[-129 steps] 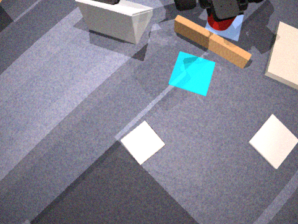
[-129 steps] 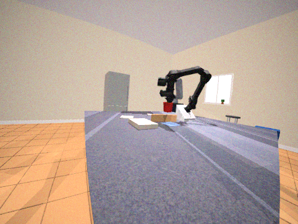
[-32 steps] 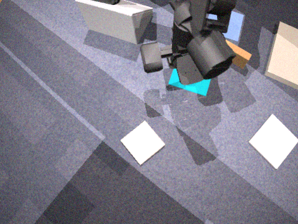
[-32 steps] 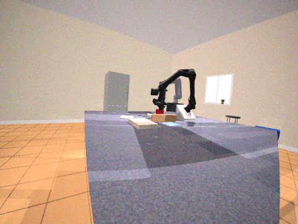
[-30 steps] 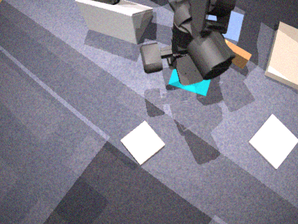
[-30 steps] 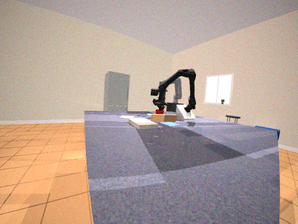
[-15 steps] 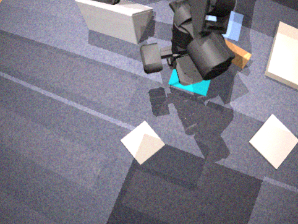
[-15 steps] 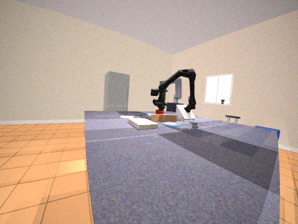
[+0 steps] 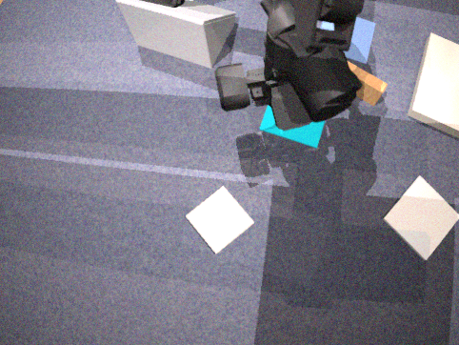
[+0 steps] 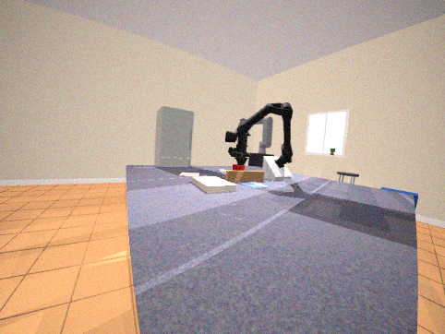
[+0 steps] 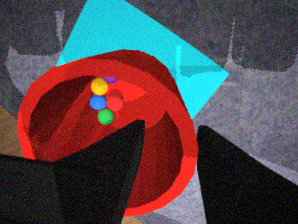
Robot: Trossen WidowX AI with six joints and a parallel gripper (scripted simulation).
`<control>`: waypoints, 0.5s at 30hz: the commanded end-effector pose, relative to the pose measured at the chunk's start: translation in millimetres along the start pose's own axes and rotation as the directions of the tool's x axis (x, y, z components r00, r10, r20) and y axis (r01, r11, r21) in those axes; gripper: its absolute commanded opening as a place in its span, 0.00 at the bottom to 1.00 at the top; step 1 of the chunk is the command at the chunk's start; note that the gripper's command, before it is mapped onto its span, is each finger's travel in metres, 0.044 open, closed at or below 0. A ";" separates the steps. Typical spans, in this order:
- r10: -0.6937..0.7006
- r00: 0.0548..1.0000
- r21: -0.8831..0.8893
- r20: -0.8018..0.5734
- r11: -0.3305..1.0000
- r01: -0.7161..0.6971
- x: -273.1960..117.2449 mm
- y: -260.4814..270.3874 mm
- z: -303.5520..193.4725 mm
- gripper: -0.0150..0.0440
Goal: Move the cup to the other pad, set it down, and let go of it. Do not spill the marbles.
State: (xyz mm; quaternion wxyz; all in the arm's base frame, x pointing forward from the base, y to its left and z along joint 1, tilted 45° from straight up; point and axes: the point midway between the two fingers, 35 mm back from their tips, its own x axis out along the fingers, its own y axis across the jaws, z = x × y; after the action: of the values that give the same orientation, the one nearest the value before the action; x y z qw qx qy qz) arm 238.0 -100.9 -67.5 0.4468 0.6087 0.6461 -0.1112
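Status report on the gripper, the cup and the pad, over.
Gripper open, fingers astride the cup wall, not clamping. Red cup upright over the cyan pad, marbles inside. Orange block nearby, not in the way.

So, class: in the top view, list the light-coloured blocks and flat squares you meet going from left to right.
Long grey-white block → small white square → pale blue square → white square → large white block at the right edge.

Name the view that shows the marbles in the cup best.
Wrist view: it looks into the red cup, showing the marbles clustered on its floor. The top view hides the cup under the arm; the exterior view shows only a small red cup, no marbles.
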 end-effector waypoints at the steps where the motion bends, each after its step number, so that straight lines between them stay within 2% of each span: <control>1: 0.000 1.000 -0.005 0.009 1.000 0.000 -7.7 0.6 2.3 0.47; 15: 0.002 1.000 -0.002 0.009 1.000 -0.002 -32.5 -0.1 1.5 0.47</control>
State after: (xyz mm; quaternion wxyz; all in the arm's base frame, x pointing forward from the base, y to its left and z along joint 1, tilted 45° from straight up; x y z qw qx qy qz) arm 233.9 -118.8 -49.5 0.4454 0.6106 0.6452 -0.1123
